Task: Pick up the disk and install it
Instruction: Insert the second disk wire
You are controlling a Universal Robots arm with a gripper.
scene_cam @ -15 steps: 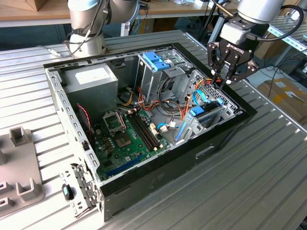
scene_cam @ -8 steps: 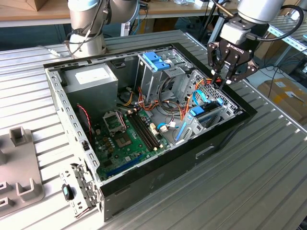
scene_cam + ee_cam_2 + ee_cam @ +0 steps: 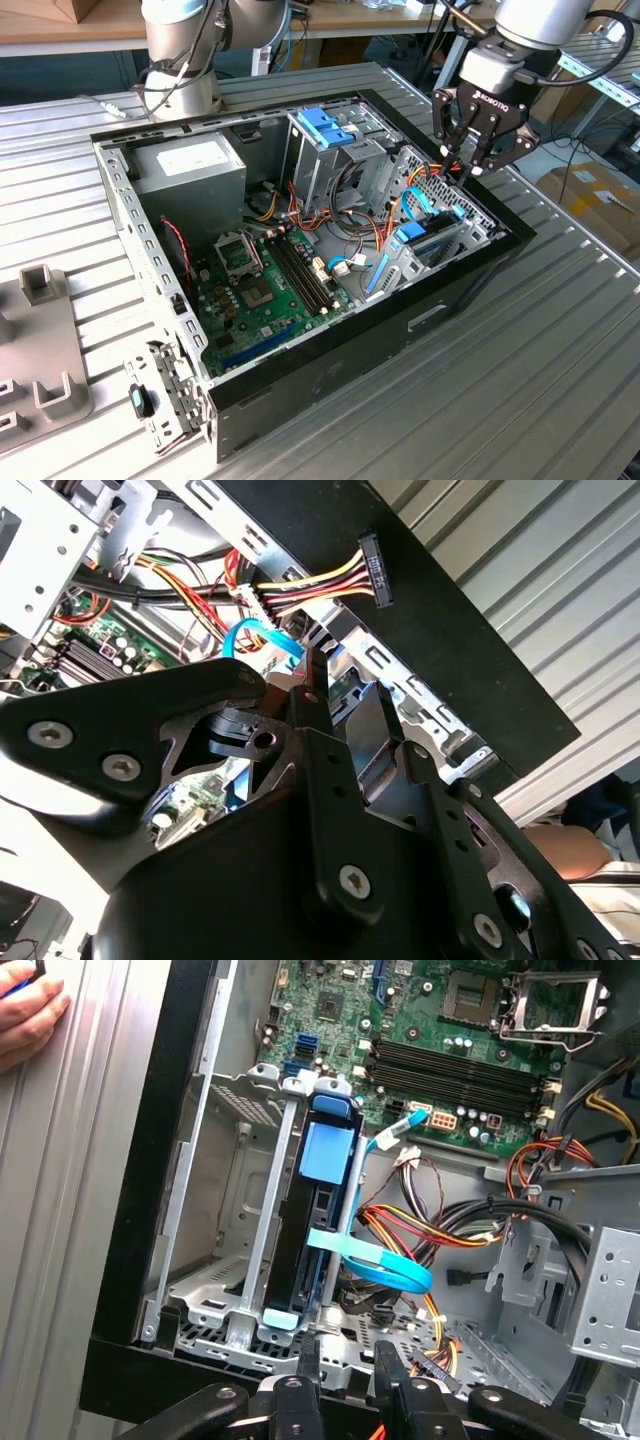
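Note:
The disk (image 3: pixel 330 1150), a dark drive in a light blue carrier rail, stands on edge in the metal bay at the computer case's (image 3: pixel 470 270) near wall. In the exterior view the disk (image 3: pixel 425 235) sits low at the case's right end. My gripper (image 3: pixel 463 170) hangs just above that end of the case, apart from the disk. In the first wrist view my gripper (image 3: pixel 347 1365) is a short way off the disk's end. Its black fingers (image 3: pixel 320 770) stand a narrow gap apart with nothing between them.
A blue flat cable (image 3: pixel 380 1265) and coloured wire bundles (image 3: pixel 440 1225) lie beside the bay. A tall drive cage with a blue bracket (image 3: pixel 325 125), a power supply (image 3: pixel 190 165) and the motherboard (image 3: pixel 270 280) fill the case. A person's hand (image 3: pixel 25 1015) is held over the table outside it.

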